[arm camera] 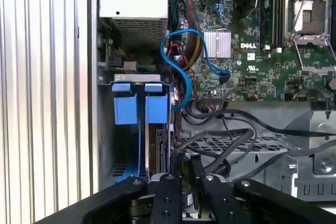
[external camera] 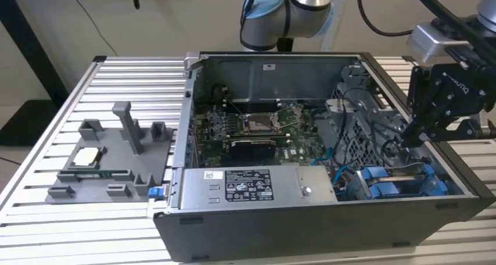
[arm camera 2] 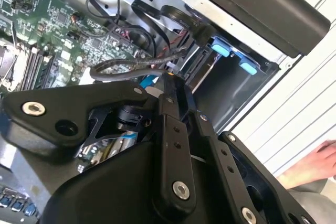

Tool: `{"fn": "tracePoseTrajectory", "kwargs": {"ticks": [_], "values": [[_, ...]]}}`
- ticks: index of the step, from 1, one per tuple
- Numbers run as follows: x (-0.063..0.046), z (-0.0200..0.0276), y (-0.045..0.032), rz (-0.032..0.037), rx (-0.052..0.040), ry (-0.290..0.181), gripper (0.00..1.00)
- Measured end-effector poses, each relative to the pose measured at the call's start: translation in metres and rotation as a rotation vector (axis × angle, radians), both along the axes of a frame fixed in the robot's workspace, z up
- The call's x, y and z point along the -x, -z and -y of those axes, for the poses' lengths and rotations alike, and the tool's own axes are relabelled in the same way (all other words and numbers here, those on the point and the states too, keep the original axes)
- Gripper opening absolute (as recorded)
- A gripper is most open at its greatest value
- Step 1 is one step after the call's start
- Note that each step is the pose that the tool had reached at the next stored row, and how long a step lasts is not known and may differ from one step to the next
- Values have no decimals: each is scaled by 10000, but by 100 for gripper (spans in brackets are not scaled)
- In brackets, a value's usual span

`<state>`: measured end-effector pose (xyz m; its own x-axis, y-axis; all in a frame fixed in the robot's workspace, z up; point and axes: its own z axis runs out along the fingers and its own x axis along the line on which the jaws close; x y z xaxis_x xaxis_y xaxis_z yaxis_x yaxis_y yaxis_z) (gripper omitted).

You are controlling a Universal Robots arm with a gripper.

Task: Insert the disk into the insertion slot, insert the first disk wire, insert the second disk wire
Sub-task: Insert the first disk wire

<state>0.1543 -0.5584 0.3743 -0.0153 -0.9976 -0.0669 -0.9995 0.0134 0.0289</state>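
- At the exterior view's right, inside the open computer case [external camera: 310,230]: the gripper [external camera: 409,140], reaching down over the drive cage among loose black cables [arm camera: 231,129].
- Fingertips nearly closed in both wrist views, most likely on something; whether on a plug, cannot tell, with the finger links in the way.
- In the first wrist view, the disk [arm camera: 156,109] seated in the insertion slot [arm camera: 106,129], thin edge toward the camera, blue carrier tabs at the bay mouth, just beside a second pair of blue tabs [arm camera: 122,109].
- Reads as the first-wire step: disk step done, gripper near the disk's exposed edge.
- Calls for fine alignment: plug squared to the socket on that edge, pushed straight, kept clear of the black cables and the looping blue cable [arm camera: 184,61].
- Underneath, a table [external camera: 78,230] of pale metal slats; on the exterior view's left, a grey holder tray [external camera: 116,163] with a few small parts, well apart from the case.
- Around, a plain beige backdrop and a dark stand leg [external camera: 31,50]; in the second wrist view, a person's hand [arm camera 2: 320,161] by the slats, well apart from the gripper.
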Motion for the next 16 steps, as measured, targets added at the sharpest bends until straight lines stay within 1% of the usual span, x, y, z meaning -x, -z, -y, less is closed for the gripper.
{"fn": "tracePoseTrajectory", "kwargs": {"ticks": [3, 7, 9, 16], "values": [[0, 14, 35, 26, 2, 0, 19], [-3, 26, 73, 38, 4, 2, 19], [-4, 26, 79, 58, 3, 1, 19], [-6, 27, 86, 61, -1, 2, 19]]}}
